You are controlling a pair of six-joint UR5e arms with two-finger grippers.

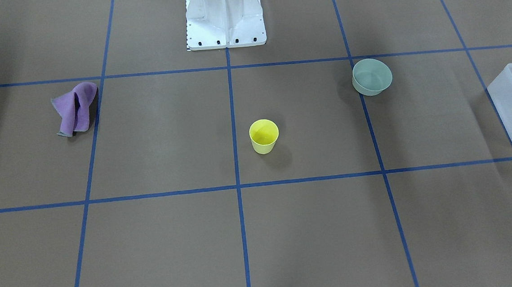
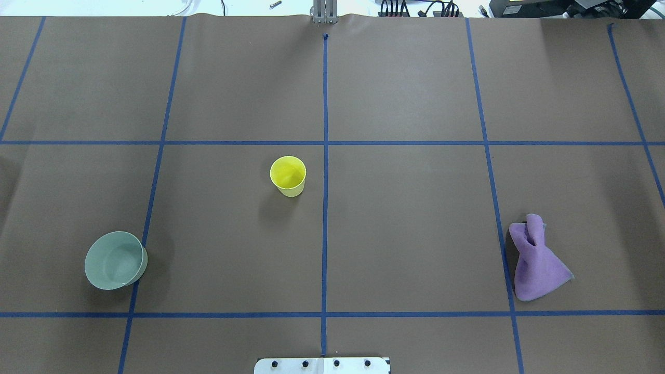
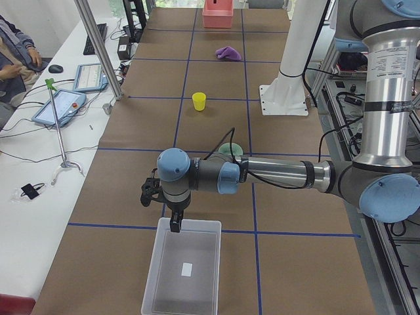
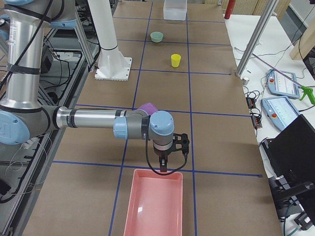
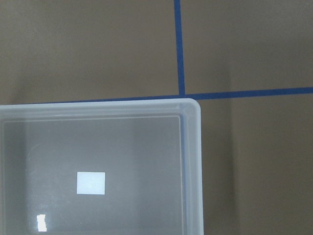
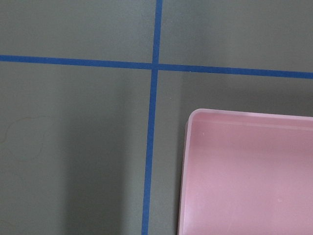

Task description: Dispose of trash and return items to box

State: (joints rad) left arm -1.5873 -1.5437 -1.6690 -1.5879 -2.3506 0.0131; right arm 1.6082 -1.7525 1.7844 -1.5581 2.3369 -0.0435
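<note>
The pale sage-green bowl (image 1: pixel 372 77) stands upright on the table's left part; it also shows in the overhead view (image 2: pixel 115 259). The translucent white box (image 3: pixel 205 224) sits at the table's left end, and the left wrist view shows its corner (image 5: pixel 193 161). My left gripper (image 3: pixel 174 226) hangs over the box's near rim, a grid square away from the bowl. My right gripper (image 4: pixel 162 169) hangs over the rim of a pink bin (image 4: pixel 155 206). Both grippers show only in the side views, so I cannot tell if they are open or shut.
A yellow cup (image 2: pixel 288 176) stands upright near the table's middle. A crumpled purple cloth (image 2: pixel 537 259) lies on the right part. The pink bin's corner shows in the right wrist view (image 6: pixel 188 147). The white robot pedestal (image 1: pixel 224 15) stands at the table's robot side.
</note>
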